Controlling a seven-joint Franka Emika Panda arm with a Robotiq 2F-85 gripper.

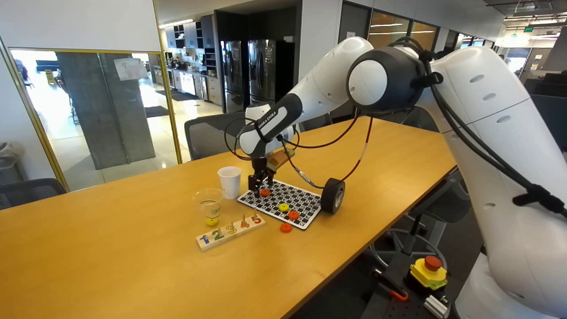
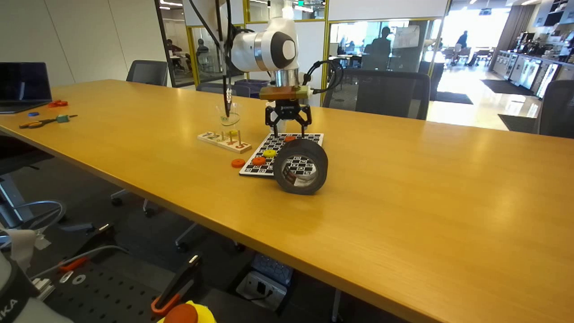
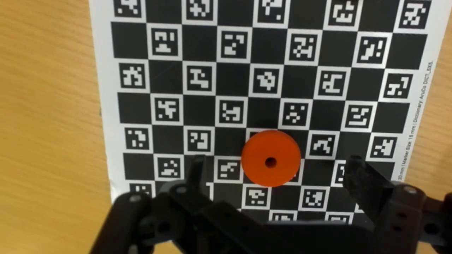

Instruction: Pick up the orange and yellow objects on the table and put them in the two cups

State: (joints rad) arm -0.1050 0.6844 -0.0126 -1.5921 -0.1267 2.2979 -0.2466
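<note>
My gripper (image 3: 275, 161) stands open above the black-and-white checkered board, its fingers on either side of an orange disc (image 3: 263, 148) with a centre hole, touching neither side. A yellow disc (image 1: 283, 207) and another orange disc (image 1: 293, 215) lie on the same board. Just off its edge, a third orange disc (image 1: 285, 227) rests on the wooden table (image 1: 133, 261). Of the cups, a white one (image 1: 229, 182) stands upright beyond the board, and a clear one (image 1: 209, 199) beside it shows a yellow piece (image 1: 212, 222) at its bottom, seemingly inside.
A thick black tape roll (image 2: 280, 175) stands on edge against the checkered board (image 1: 270, 206). In front of the clear cup lies a wooden peg strip (image 1: 230, 232) with painted numbers. A laptop (image 2: 24, 85) and pliers-like tool (image 2: 42, 122) lie farther along the table.
</note>
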